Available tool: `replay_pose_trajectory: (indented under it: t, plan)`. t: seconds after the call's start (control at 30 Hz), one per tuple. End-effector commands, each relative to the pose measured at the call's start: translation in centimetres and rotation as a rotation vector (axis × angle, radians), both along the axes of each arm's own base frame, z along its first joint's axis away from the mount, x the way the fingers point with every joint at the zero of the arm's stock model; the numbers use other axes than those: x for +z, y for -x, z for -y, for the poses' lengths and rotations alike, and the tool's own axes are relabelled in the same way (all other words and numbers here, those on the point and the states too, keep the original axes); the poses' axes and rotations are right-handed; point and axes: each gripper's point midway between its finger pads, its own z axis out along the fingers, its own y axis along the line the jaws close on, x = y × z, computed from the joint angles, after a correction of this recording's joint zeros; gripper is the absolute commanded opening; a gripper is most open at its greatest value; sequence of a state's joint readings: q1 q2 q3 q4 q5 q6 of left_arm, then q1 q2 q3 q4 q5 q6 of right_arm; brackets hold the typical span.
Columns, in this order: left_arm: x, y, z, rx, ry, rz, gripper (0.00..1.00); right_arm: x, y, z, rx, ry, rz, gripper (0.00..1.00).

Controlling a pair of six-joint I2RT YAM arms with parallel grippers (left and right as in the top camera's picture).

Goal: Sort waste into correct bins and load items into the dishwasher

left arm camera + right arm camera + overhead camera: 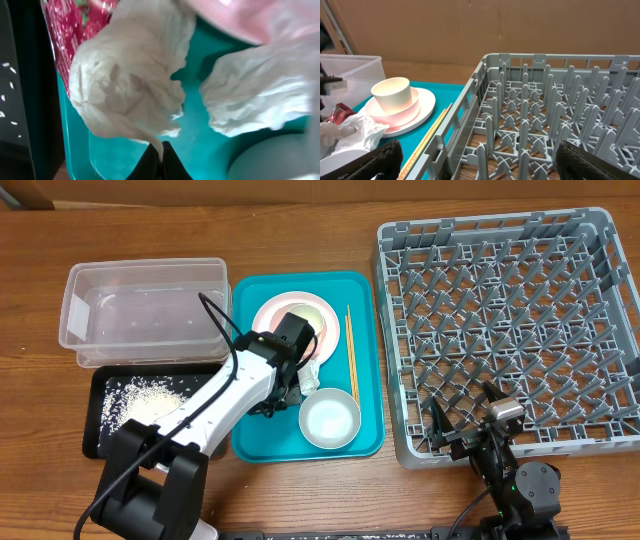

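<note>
Left pincer [159, 161] closed, its tips pinching a thin tail of the crumpled white paper napkin [125, 95]. The napkin is a soft, creased, rounded wad lying on the teal plastic serving tray [250, 442]. Red shiny snack wrapper [67, 40] just beside the wad and touching it; second crumpled white napkin [260, 100] lies near, apart from the first. Thin wooden chopsticks [352, 350] lie flat with their long axis along the teal tray's long side, close to its right rim; which end is the tip is unclear. Round pale pink plate [268, 315] at the tray's far end, with a small white cup [308, 313] upright in a pink bowl on it. Round white bowl [330, 420] upright at the near end.

Clear plastic rectangular tub [75, 300] far left on the wooden surface [300, 220], black rectangular tray [95, 420] beside it holding loose white rice [150, 392]. Grey plastic lattice dish rack [500, 300] with upright pegs on the right.

White left arm [230, 395] stretches diagonally over the teal tray, wrist tipped down. Right pincer [463, 408] spread wide, holding nothing, at the rack's near edge.
</note>
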State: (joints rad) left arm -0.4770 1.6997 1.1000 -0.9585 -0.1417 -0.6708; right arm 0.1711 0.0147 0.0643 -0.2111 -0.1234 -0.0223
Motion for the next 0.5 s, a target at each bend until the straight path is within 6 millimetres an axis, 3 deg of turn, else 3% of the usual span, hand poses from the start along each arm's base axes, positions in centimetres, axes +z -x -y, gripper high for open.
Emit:
replay_pose_trajectory:
  t: [0.0, 0.47]
  plan:
    - [2.2, -2.0, 1.0, -0.037, 0.039, 0.06, 0.04, 0.3, 0.1, -0.1, 0.005, -0.002, 0.015, 1.0]
    - [3.1, -3.0, 5.1, -0.11, 0.159, 0.117, 0.14, 0.3, 0.1, -0.1, 0.005, -0.002, 0.015, 1.0]
